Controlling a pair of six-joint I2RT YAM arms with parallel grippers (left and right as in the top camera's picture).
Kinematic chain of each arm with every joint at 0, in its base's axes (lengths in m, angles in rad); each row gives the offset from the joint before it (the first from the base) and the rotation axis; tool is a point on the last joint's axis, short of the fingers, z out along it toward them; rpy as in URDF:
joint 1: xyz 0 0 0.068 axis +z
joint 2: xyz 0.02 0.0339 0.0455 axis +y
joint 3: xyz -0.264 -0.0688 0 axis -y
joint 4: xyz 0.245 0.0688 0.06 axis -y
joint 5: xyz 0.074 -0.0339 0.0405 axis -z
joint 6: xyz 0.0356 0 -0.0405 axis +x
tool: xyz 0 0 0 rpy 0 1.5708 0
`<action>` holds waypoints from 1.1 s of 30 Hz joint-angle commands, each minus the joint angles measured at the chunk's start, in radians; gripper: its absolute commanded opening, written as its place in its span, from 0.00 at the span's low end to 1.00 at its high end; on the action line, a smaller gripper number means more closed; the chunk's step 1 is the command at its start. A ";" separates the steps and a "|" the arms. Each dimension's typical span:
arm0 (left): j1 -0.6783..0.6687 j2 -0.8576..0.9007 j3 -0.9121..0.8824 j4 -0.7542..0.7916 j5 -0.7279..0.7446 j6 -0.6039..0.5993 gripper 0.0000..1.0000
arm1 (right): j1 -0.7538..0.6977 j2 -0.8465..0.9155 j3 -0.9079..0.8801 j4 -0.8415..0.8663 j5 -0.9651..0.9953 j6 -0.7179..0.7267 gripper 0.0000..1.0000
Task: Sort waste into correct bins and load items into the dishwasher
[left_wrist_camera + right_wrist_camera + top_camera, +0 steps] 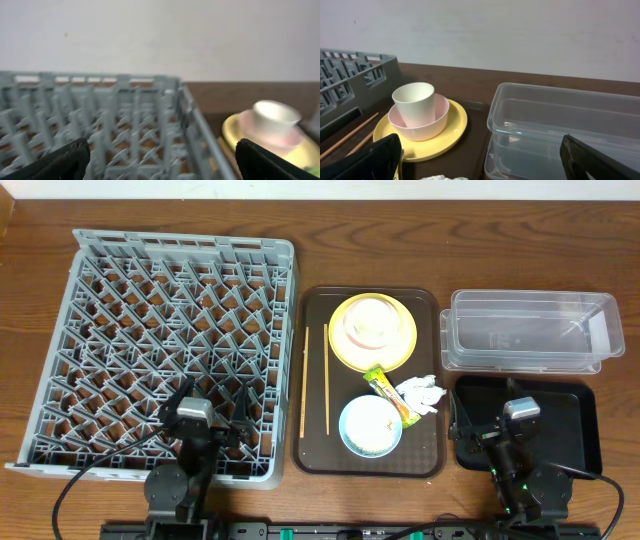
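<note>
The grey dish rack (170,330) stands at the left. On the brown serving tray (425,460) a pink bowl (372,323) sits on the yellow plate (345,345), with a white cup (412,100) inside the bowl. The blue-sided white bowl (371,425), two chopsticks (326,392), the yellow-green wrapper (390,395) and the crumpled napkin (420,393) lie there too. The clear tub (530,330) and black tray (570,430) are at the right. My left gripper (212,405) is open over the rack's near edge. My right gripper (488,425) is open over the black tray's left part.
The rack's right wall (192,120) runs beside the serving tray. In the right wrist view the clear tub (565,120) is to the right and the plate (455,125) is to the left. A pale wall stands behind the table.
</note>
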 commanded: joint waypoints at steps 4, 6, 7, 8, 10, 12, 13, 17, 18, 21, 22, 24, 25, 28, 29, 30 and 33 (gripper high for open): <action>-0.002 0.026 0.263 -0.048 0.094 -0.061 0.94 | 0.000 -0.005 -0.001 -0.004 -0.001 0.007 0.99; -0.002 0.082 0.410 -0.097 0.164 -0.076 0.94 | 0.000 -0.005 -0.001 -0.004 -0.001 0.007 0.99; -0.002 0.104 0.455 -0.113 0.188 -0.076 0.94 | 0.000 -0.005 -0.001 -0.005 -0.001 0.007 0.99; -0.002 0.140 0.528 -0.141 0.219 -0.076 0.94 | 0.000 -0.005 -0.001 -0.005 -0.001 0.007 0.99; -0.002 0.227 0.683 -0.226 0.256 -0.076 0.94 | 0.000 -0.005 -0.001 -0.005 -0.001 0.007 0.99; -0.002 0.331 0.854 -0.348 0.284 -0.073 0.94 | 0.000 -0.005 -0.001 -0.004 -0.001 0.007 0.99; -0.002 0.389 0.943 -0.418 0.301 -0.064 0.94 | 0.000 -0.005 -0.001 -0.004 -0.001 0.007 0.99; -0.002 0.668 1.355 -0.782 0.386 -0.008 0.94 | 0.000 -0.005 -0.001 -0.005 -0.001 0.007 0.99; -0.002 0.738 1.456 -0.889 0.397 0.009 0.94 | 0.000 -0.005 -0.001 -0.005 -0.001 0.007 0.99; -0.002 0.928 1.713 -1.195 0.396 0.035 0.94 | 0.000 -0.005 -0.001 -0.005 -0.001 0.007 0.99; -0.002 0.980 1.770 -1.266 0.393 0.034 0.94 | 0.000 -0.005 -0.001 -0.005 -0.001 0.007 0.99; -0.002 1.062 1.835 -1.343 0.393 0.034 0.94 | 0.000 -0.005 -0.001 -0.004 -0.001 0.007 0.99; -0.002 1.092 1.843 -1.353 0.393 0.034 0.94 | 0.000 -0.005 -0.001 -0.005 -0.001 0.007 0.99; -0.002 1.163 1.842 -1.409 0.397 -0.019 0.94 | 0.000 -0.005 -0.001 -0.005 -0.001 0.007 0.99; -0.002 1.183 1.842 -1.460 0.397 -0.038 0.94 | 0.000 -0.005 -0.001 -0.005 -0.001 0.007 0.99; -0.002 1.203 1.842 -1.503 0.397 -0.038 0.94 | 0.000 -0.005 -0.001 -0.004 -0.001 0.007 0.99; -0.002 1.262 1.834 -1.581 0.393 -0.038 0.94 | 0.000 -0.005 -0.001 -0.004 -0.001 0.007 0.99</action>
